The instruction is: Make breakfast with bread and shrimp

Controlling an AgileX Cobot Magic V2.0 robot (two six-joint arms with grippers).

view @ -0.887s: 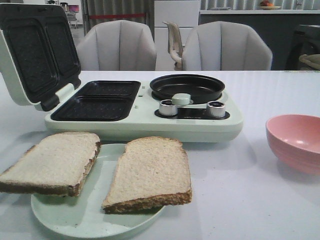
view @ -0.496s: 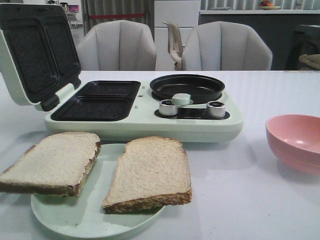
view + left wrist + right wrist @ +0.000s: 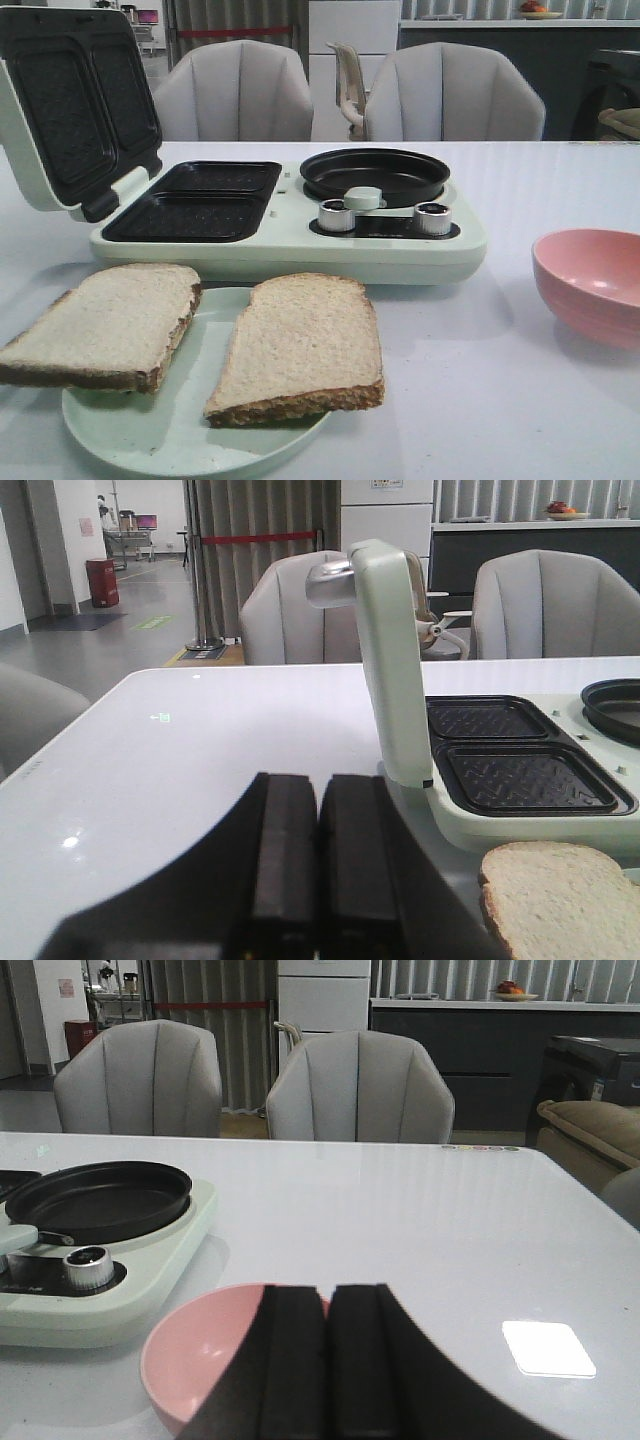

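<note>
On the desk [image 3: 480, 400], your inventory at this moment:
- Bread [image 3: 300, 345]: two slices on a pale green plate [image 3: 130, 440], nearest you; the left slice overhangs the rim.
- Breakfast maker [image 3: 290, 245]: lid [image 3: 70, 100] raised, two sandwich wells [image 3: 195, 200] bare, round pan [image 3: 375, 172] bare.
- Pink bowl [image 3: 590, 282]: right side; contents hidden. Shrimp: not visible to you in any view.
- Left gripper [image 3: 300, 855]: jaws together, holding nothing, raised beside the lid.
- Right gripper [image 3: 305, 1360]: jaws together, holding nothing, just before the bowl.

Risks: you could tip the overhanging slice off the plate; a left reach may strike the upright lid; a blind reach may shove the bowl.
</note>
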